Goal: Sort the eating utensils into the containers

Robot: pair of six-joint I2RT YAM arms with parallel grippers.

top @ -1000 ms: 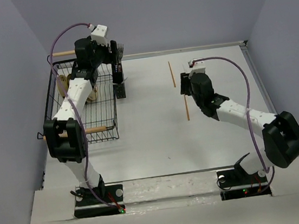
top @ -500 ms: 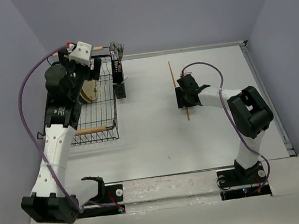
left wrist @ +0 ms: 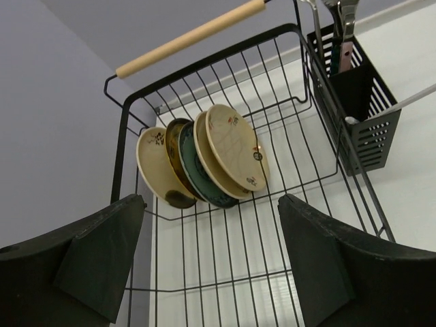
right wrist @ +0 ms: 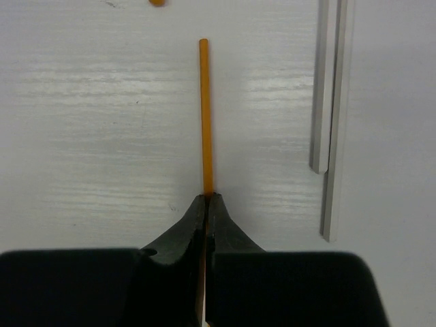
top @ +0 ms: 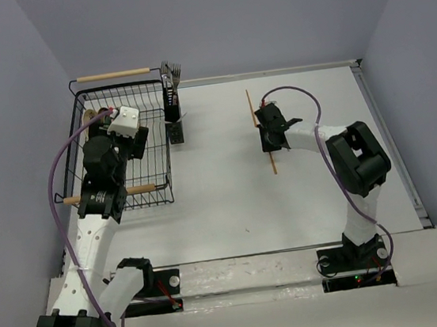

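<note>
Thin, straight orange-brown wooden chopstick (right wrist: pixel 204 116) flat on white table (right wrist: pixel 82 136), pinched near its middle between closed jaws of right gripper (right wrist: pixel 206 199); left gripper (left wrist: pixel 211 202) jaws wide apart above dish rack (left wrist: pixel 191 35) holding plates (left wrist: pixel 235 146)

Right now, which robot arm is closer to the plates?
Left. The left tool hangs open over the dish rack, facing the plates. The right tool is far across the table, pinching a chopstick.

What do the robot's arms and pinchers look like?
The left arm and right arm are white tubes with chunky black joints. A purple cable loops along each. The left gripper and right gripper have plain black wedge-shaped fingers.
</note>
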